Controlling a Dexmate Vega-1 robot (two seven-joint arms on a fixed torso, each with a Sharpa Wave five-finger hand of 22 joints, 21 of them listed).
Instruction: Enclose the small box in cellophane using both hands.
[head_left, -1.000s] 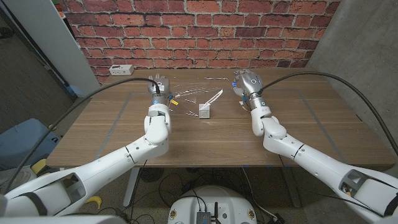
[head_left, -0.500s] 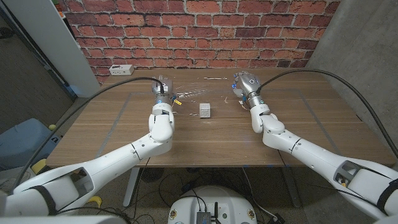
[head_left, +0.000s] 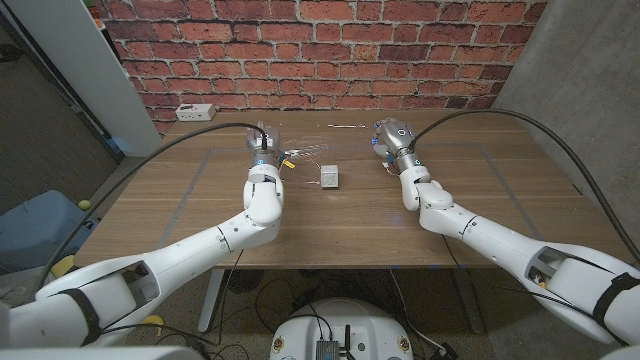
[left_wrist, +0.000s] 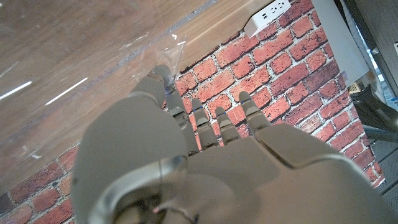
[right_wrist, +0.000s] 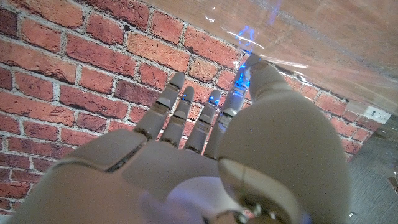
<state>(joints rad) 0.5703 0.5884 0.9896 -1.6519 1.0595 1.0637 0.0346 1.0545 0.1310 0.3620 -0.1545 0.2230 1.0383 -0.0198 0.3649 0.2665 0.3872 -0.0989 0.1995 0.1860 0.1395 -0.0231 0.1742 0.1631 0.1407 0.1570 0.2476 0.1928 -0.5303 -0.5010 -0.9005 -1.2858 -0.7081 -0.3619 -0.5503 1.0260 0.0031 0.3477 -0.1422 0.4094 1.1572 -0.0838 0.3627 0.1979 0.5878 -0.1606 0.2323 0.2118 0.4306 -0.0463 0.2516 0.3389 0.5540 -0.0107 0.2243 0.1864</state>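
A small white box (head_left: 329, 177) stands on the wooden table (head_left: 470, 190) midway between my arms. Beyond it a clear cellophane sheet (head_left: 312, 146) stretches low between my hands, its glints showing above the wood. My left hand (head_left: 262, 140) is at the sheet's left end. In the left wrist view its thumb (left_wrist: 157, 76) pinches a crumpled corner of the cellophane (left_wrist: 173, 51) against a finger, the other fingers straight. My right hand (head_left: 390, 136) is at the right end, and its thumb (right_wrist: 254, 67) pinches the cellophane's (right_wrist: 292, 37) edge. The box is not covered.
A white power strip (head_left: 196, 111) lies at the table's far left corner by the brick wall (head_left: 330, 40). A small yellow tag hangs from my left wrist, and thin light glints show on the cellophane. Bare wood runs along the table's near edge.
Both hands have moved lower and slightly closer together. The cellophane that arched up beside the box now lies lower and farther back. The box has stayed put.
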